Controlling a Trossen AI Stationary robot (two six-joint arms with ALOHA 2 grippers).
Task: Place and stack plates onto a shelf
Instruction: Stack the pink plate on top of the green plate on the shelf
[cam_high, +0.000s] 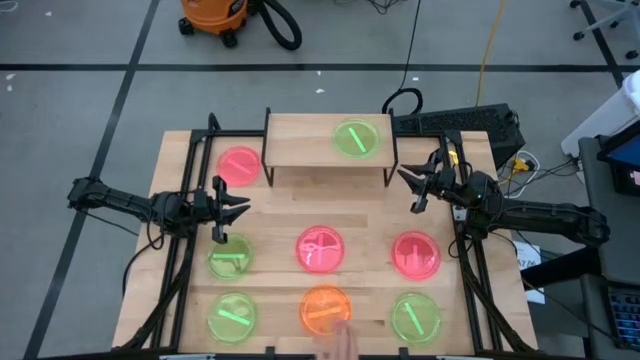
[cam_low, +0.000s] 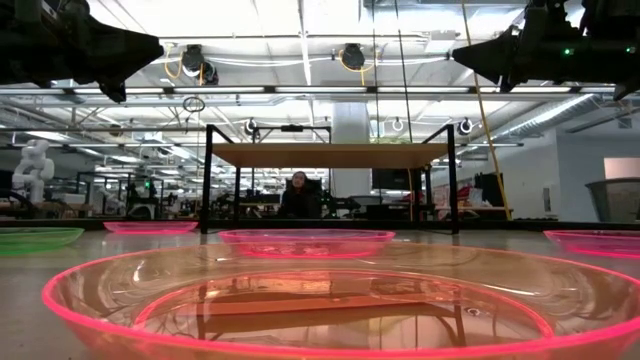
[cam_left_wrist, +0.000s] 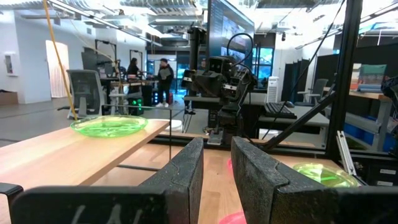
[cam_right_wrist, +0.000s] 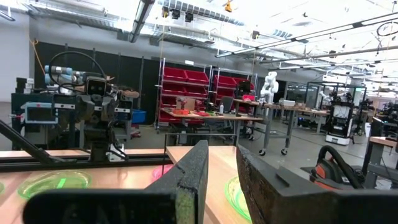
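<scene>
Green plate just below left gripper jaws

No text, label, brand or number can be read in any view (the monitor screens in the room behind the table are too small and blurred to make out, and the plates carry only plain streaks and shapes).

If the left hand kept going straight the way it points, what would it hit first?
Nothing close: the left hand is open and points across the table, above the plates, at the right arm. The shelf lies to one side. Depth is uncertain.
</scene>
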